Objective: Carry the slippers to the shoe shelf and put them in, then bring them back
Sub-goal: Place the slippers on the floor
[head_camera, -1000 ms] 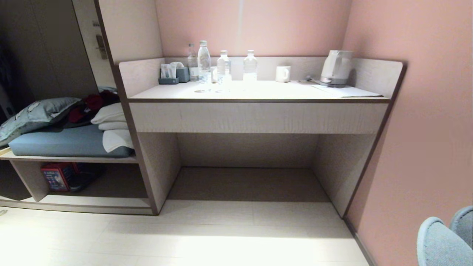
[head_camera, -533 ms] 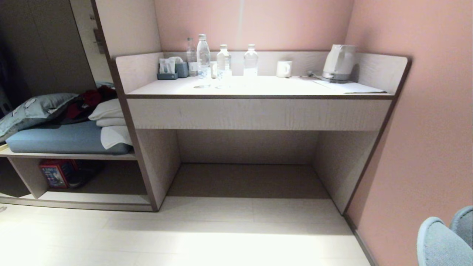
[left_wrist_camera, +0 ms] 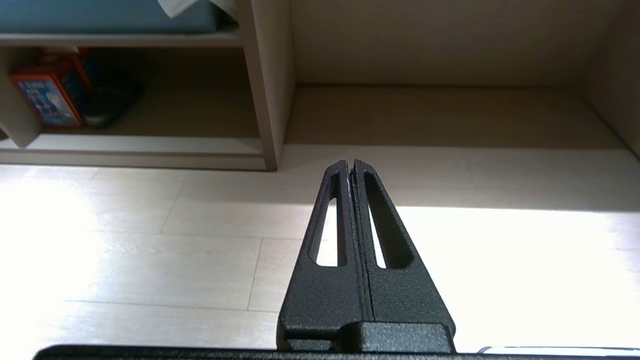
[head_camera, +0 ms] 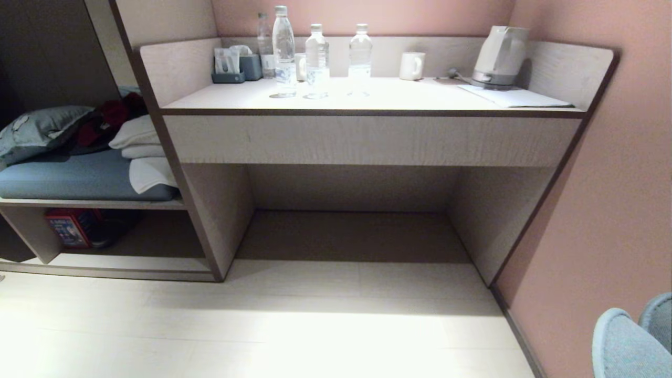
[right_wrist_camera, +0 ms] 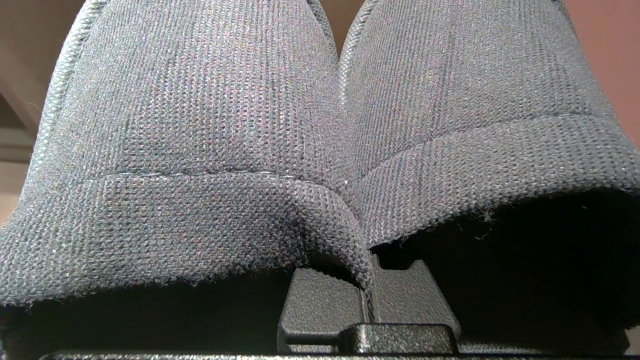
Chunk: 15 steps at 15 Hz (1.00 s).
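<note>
Only the toes of the dark grey knit slippers (head_camera: 632, 341) show in the head view, at its bottom right corner. The pair of slippers (right_wrist_camera: 320, 125) fills the right wrist view, side by side. My right gripper (right_wrist_camera: 367, 295) is shut on their two inner edges pinched together, and its fingertips are hidden inside the fabric. The shoe shelf (head_camera: 131, 261) is the low pale cubby at the lower left, by the floor. My left gripper (left_wrist_camera: 350, 165) is shut and empty above the pale floor, with the shoe shelf (left_wrist_camera: 150, 145) ahead of it to one side.
A pale desk (head_camera: 367, 97) with an open recess below stands straight ahead, bearing water bottles (head_camera: 284, 50), a mug (head_camera: 411, 65) and a kettle (head_camera: 499, 58). A pink wall (head_camera: 604, 210) closes the right. A red box (head_camera: 68, 228) and a dark shoe (head_camera: 107, 233) sit in the shelf, under bedding (head_camera: 79, 178).
The whole head view has shifted: the desk and shelf sit higher in the picture and look nearer, so the camera moved. The slippers keep their corner of the picture.
</note>
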{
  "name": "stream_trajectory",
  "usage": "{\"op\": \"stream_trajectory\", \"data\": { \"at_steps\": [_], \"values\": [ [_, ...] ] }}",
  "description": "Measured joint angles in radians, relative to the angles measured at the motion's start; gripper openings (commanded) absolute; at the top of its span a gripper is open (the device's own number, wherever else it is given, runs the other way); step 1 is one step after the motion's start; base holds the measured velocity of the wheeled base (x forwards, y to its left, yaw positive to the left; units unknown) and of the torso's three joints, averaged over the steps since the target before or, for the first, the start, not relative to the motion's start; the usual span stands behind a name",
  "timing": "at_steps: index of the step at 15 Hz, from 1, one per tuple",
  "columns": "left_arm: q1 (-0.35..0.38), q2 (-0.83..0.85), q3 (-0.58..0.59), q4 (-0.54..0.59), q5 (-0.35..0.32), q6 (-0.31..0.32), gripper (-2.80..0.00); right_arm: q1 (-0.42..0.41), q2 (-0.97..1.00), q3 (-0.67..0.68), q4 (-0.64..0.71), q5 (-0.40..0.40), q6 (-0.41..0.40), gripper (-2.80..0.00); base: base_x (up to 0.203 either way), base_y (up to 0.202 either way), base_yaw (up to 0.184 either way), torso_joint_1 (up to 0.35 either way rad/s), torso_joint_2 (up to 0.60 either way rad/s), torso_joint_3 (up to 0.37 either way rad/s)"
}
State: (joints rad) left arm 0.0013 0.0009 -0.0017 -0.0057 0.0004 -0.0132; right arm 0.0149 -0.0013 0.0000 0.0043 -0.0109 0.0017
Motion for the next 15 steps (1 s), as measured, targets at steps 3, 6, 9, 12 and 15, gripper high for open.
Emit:
{"op": "stream_trajectory", "data": {
  "at_steps": [3, 6, 9, 12, 15],
  "values": [
    [0.000, 0.000, 0.000, 0.000, 0.000, 0.000, -2.80, 0.000, 0.000, 0.000, 0.000, 0.000, 0.000, -2.80, 0.000, 0.000, 0.000, 0.006, 0.00, -0.197],
    [0.000, 0.000, 0.000, 0.000, 0.000, 0.000, -2.80, 0.000, 0.000, 0.000, 0.001, 0.000, 0.000, -2.80, 0.000, 0.000, 0.000, 0.005, 0.00, -0.199],
    [0.000, 0.000, 0.000, 0.000, 0.000, 0.000, -2.80, 0.000, 0.000, 0.000, 0.001, 0.000, 0.000, -2.80, 0.000, 0.000, 0.000, 0.004, 0.00, -0.199],
    [0.000, 0.000, 0.000, 0.000, 0.000, 0.000, -2.80, 0.000, 0.000, 0.000, 0.000, 0.000, 0.000, -2.80, 0.000, 0.000, 0.000, 0.005, 0.00, -0.197],
    [0.000, 0.000, 0.000, 0.000, 0.000, 0.000, -2.80, 0.000, 0.000, 0.000, 0.000, 0.000, 0.000, -2.80, 0.000, 0.000, 0.000, 0.003, 0.00, -0.195]
  ]
}}
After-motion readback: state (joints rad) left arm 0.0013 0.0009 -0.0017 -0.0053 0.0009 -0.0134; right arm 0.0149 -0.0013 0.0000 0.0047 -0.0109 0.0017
